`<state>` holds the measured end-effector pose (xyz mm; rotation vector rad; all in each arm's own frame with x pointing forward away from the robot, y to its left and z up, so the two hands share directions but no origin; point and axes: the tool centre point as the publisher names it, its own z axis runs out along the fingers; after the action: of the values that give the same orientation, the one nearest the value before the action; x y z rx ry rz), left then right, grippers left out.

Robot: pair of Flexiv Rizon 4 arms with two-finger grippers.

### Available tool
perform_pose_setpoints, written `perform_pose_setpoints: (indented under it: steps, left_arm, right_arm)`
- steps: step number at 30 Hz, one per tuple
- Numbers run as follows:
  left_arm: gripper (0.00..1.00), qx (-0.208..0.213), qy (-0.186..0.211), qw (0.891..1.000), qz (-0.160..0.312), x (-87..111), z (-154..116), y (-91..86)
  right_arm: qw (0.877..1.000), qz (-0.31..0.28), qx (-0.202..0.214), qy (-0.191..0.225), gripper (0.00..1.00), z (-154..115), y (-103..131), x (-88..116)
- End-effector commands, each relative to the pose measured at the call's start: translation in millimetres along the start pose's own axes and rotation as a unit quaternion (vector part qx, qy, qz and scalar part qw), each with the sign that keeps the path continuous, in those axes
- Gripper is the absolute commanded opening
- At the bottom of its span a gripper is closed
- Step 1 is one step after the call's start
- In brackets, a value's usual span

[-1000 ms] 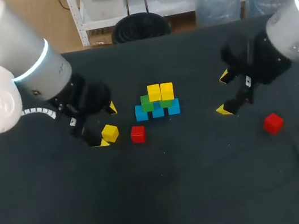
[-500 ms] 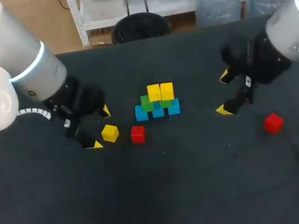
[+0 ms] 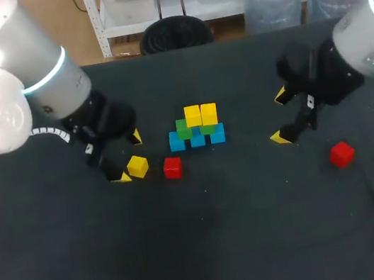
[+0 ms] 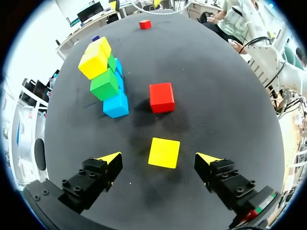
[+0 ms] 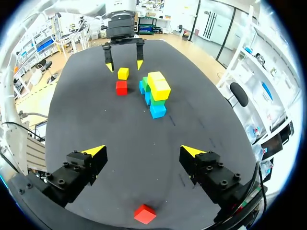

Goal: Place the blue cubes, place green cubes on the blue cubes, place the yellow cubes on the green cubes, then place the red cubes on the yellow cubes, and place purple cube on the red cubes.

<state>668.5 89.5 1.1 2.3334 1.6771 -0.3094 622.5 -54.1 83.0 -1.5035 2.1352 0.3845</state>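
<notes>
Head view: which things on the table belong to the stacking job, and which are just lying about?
Job:
blue cubes
green cubes on them
stacked yellow cubes on top
loose yellow cube
red cube beside the stack
red cube by the right arm

Lying about:
nothing that I can see; only cubes show on the table

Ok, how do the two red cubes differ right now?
The left red cube lies next to the loose yellow cube, just in front of the stack. The right red cube lies alone, well away from the stack. The left red cube sits roughly square to the stack, while the right red cube looks turned at an angle. Both rest on the table, ungripped, and seem the same size.
</notes>
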Motion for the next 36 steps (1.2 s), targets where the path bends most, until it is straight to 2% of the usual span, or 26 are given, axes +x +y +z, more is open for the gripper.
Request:
perform_pose_setpoints:
  steps: [1, 2, 5, 8, 9, 10, 14, 17, 19, 20, 21, 28, 36]
  left_arm:
    - [1.00, 0.004, -0.001, 1.000, 0.001, 1.3, 2, 4.8]
    - [0.91, 0.005, -0.001, 1.000, 0.002, 1.1, 2, 5.1]
    - [0.76, 0.006, -0.002, 1.000, 0.001, 0.9, 3, 5.9]
    - [0.68, 0.006, -0.002, 1.000, 0.001, 0.7, 3, 6.9]
    - [0.54, 0.006, -0.003, 1.000, 0.001, 0.4, 2, 7.1]
    - [0.48, 0.006, -0.003, 1.000, 0.001, 0.3, 1, 7.2]
    - [0.48, 0.009, 0.000, 1.000, 0.002, 0.2, 1, 6.7]
    - [0.41, 0.011, 0.000, 1.000, 0.002, -0.5, 1, 4.8]
    - [0.24, 0.012, 0.000, 1.000, 0.002, -0.9, 2, 3.8]
    - [0.10, 0.013, 0.000, 1.000, 0.002, -1.0, 2, 3.5]
    - [0.00, 0.013, 0.001, 1.000, 0.000, -0.9, 2, 3.3]
    - [0.00, 0.006, 0.004, 1.000, -0.016, -1.5, -3, 1.0]
    - [0.00, -0.021, 0.010, 0.998, -0.064, -9.9, -25, -1.8]
  right_arm:
    - [1.000, 0.000, 0.001, 0.000, 1.00, 0, 1, 0]
    - [1.000, 0.000, 0.001, 0.000, 1.00, 0, 1, 0]
    - [1.000, 0.000, 0.001, 0.000, 1.00, 0, 1, 0]
    - [1.000, 0.000, 0.001, 0.000, 1.00, 0, 1, 0]
    - [1.000, 0.000, 0.001, 0.000, 1.00, 0, 1, 0]
    - [1.000, 0.000, 0.001, 0.000, 1.00, 0, 1, 0]
    - [1.000, 0.000, 0.001, 0.000, 1.00, 0, 1, 0]
    - [1.000, 0.000, 0.001, 0.000, 1.00, 0, 1, 0]
    - [1.000, 0.000, 0.001, 0.000, 1.00, 0, 1, 0]
    - [1.000, 0.000, 0.001, 0.000, 1.00, 0, 1, 0]
    - [1.000, 0.000, 0.001, 0.000, 1.00, 0, 1, 0]
    - [1.000, 0.000, 0.001, 0.000, 1.00, 0, 1, 0]
    - [1.000, 0.000, 0.001, 0.000, 1.00, 0, 1, 0]
